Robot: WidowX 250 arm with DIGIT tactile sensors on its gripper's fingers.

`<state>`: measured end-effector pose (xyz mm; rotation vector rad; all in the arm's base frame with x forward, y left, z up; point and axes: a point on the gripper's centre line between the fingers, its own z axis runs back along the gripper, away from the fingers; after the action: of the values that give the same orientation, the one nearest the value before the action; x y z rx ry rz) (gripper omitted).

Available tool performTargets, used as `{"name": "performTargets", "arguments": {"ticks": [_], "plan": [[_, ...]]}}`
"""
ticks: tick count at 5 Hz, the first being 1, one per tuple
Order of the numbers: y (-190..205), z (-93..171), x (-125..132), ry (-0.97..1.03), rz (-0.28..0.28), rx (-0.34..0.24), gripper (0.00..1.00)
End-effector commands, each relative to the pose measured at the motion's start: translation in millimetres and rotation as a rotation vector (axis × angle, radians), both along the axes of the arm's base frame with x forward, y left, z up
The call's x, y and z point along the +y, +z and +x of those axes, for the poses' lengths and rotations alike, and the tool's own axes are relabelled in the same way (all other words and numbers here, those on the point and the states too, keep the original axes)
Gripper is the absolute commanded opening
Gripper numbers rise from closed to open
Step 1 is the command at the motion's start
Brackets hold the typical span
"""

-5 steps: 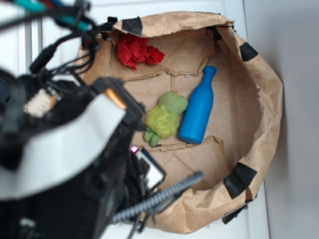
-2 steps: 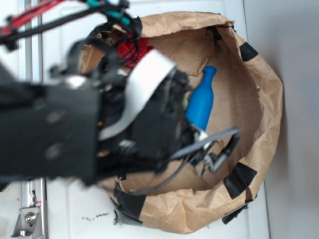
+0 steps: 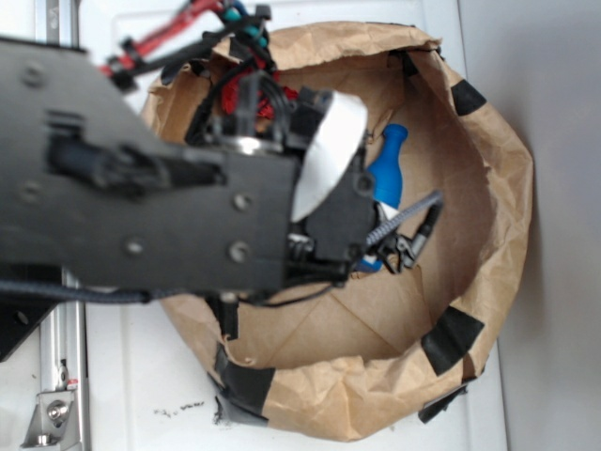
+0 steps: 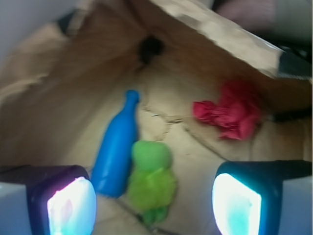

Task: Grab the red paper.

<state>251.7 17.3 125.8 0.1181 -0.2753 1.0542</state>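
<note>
Where brown paper bag (image 3: 488, 169) sits on white table (image 3: 131, 376), floor holds three items: one red paper (image 4: 230, 113) by far wall, one blue bottle (image 4: 116, 147), one green plush toy (image 4: 151, 178). Gripper (image 4: 154, 203) spread apart, empty, above plush.

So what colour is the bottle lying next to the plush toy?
Blue; the bottle shows best in the wrist view, beside the green plush toy.

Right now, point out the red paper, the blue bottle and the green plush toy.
red paper (image 4: 230, 113), wrist view, middle of the crumpled wad.
blue bottle (image 4: 115, 152), wrist view, on its body.
green plush toy (image 4: 151, 178), wrist view, on its belly.
</note>
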Motion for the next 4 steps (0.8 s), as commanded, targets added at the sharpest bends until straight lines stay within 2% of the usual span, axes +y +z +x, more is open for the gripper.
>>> {"name": "performTargets", "arguments": {"ticks": [1,2,3,4], "plan": [[-19.0,-39.4,-5.2,0.13,0.031,0.064,1.0],[-35.6,-70.3,-3.2,0.167,0.06,0.073,1.0],[-45.0,-92.3,-0.9,0.094,0.006,0.049,1.0],[-45.0,-92.3,-0.9,0.094,0.006,0.049,1.0]]}}
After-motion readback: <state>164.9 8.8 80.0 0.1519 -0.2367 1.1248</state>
